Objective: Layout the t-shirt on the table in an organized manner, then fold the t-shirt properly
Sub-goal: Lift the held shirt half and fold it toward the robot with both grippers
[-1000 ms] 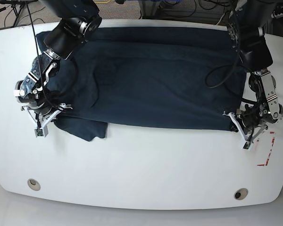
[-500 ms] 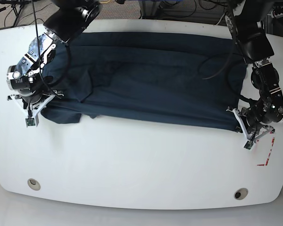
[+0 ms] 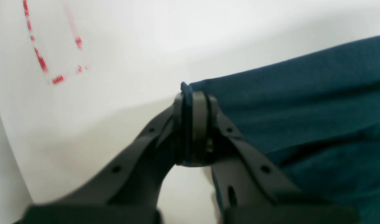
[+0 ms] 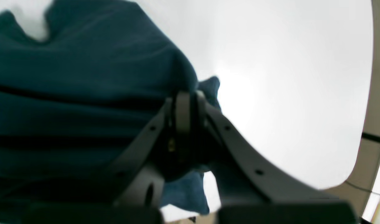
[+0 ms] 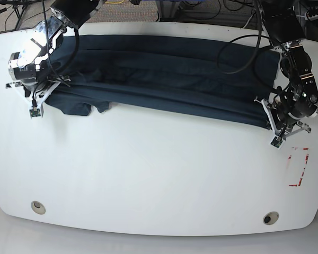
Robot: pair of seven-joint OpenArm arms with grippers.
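The t-shirt [image 5: 164, 79] lies stretched across the far half of the table [image 5: 148, 180], a long dark band running from the far-left corner toward the right edge, with lengthwise folds along it. The left gripper [image 3: 193, 127] has its jaws closed tight on a corner of the cloth near the right edge; the right gripper [image 4: 185, 124] has its jaws clamped on a bunched edge of the cloth near the left edge.

The main risk, as I judge it, is slip: each grip takes only a thin margin of fabric, and with the shirt pulled taut between the two arms, a little more tension could drag a corner out of one pair of jaws. Uneven height or speed between the arms would likely skew the fold line. A loose sleeve flap [image 5: 77, 106] hangs toward the near side at the left end and could end up tucked under or creased into the fold. The glossy top gives the cloth little grip, so the resting part may slide instead of staying put.

The table is white and shiny, with two round grey grommet holes [image 5: 38, 207] near the front edge and a red-white tape rectangle [image 5: 299, 168] near the right edge. Cables and dark equipment sit beyond the far edge.
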